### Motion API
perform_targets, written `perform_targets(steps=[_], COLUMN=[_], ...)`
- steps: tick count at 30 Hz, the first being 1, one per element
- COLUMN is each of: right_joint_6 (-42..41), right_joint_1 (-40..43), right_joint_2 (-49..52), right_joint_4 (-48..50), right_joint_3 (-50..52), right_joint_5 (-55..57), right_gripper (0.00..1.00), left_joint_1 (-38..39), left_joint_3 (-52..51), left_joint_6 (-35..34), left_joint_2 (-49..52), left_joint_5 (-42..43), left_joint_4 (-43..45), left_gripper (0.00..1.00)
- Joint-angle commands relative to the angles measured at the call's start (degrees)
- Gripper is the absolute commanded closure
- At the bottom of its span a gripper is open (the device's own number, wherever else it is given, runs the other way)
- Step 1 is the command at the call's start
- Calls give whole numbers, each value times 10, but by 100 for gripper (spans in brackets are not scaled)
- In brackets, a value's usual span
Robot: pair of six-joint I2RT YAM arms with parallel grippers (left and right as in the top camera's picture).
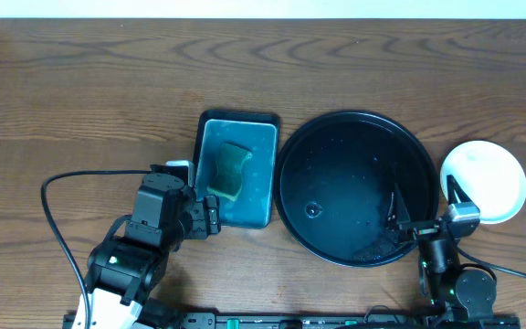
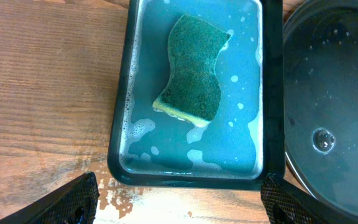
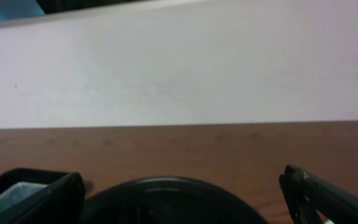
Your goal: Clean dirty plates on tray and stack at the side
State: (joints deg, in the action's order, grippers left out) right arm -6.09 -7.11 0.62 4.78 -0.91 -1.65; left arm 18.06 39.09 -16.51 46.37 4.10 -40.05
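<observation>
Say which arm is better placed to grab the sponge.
Left: the left fingers, open, sit short of the teal tray holding the sponge; the right fingers are across the black tray, beside the plate.

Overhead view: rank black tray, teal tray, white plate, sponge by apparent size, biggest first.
1. black tray
2. teal tray
3. white plate
4. sponge
All sit at table level, so nearness to the camera hardly skews this.
</observation>
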Motion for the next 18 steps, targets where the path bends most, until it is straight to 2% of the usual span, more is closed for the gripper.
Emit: perform_targets(steps=[1, 3, 6, 18], right_joint_6=[10, 32, 38, 53], right_joint_1=[-4, -4, -5, -5], right_joint_2=[-3, -3, -3, -3], right_joint_4=[0, -17, -97, -90], right_joint_3=[6, 6, 6, 6], right_joint_5=[10, 9, 8, 8], right_gripper=[1, 1, 1, 1], left_joint_1=[-3, -3, -3, -3], left_joint_3=[-4, -4, -4, -4], left_joint_6=[-3, -3, -3, -3], left_joint_2=[0, 0, 0, 0], left_joint_5=[-7, -7, -7, -7], left_joint_4=[0, 0, 0, 0], left_gripper=[15, 15, 15, 15])
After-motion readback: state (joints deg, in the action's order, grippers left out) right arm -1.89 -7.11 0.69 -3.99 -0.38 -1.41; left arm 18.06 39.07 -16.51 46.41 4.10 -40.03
